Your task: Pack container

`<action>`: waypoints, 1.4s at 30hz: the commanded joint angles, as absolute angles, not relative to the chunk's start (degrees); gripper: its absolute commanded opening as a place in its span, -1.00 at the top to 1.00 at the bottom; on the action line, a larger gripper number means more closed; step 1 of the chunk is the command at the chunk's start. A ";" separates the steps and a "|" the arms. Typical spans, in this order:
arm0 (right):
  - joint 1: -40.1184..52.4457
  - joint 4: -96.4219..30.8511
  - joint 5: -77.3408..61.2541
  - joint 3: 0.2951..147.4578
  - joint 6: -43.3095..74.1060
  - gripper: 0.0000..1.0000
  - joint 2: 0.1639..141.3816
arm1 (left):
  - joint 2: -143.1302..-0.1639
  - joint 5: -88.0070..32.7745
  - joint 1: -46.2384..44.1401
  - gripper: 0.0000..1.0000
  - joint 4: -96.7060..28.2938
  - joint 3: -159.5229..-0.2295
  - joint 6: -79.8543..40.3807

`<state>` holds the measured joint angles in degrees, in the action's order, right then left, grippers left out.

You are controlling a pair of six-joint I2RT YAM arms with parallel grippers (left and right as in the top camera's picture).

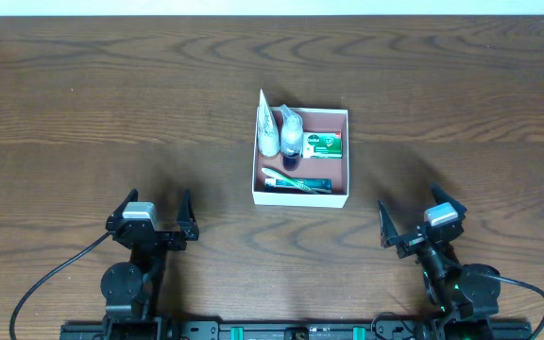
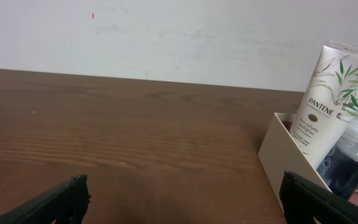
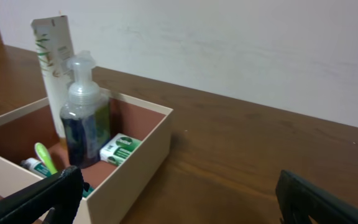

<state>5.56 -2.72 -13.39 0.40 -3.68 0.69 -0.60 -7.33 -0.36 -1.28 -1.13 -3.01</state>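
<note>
Overhead centre: square white cardboard box [image 1: 300, 197], pink-brown inside, toiletries [image 1: 291, 134] in — packing seemingly done. Left hand [image 1: 156, 201], right hand [image 1: 412, 210] below, spread and empty; next, likely just parking.

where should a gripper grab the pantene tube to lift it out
I'd pinch the Pantene tube near its flat top end, from above: it stands upright against the container's left wall, rising over the rim, with the pump bottle crowding its lower half.

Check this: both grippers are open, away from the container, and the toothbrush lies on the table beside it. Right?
No. The overhead view shows the toothbrush inside the container, near its front wall. The left gripper and right gripper are open, away from it.
</note>
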 commanded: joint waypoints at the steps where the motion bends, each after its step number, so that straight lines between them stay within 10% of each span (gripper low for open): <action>1: 4.82 -3.25 -9.96 0.32 -4.23 -0.99 0.32 | -0.30 -8.38 -0.01 -0.96 -3.38 -0.23 -3.25; 42: 4.84 -3.88 -4.08 0.32 -0.69 -0.99 0.32 | -0.30 -8.38 -0.01 -0.96 -3.38 -0.23 -3.25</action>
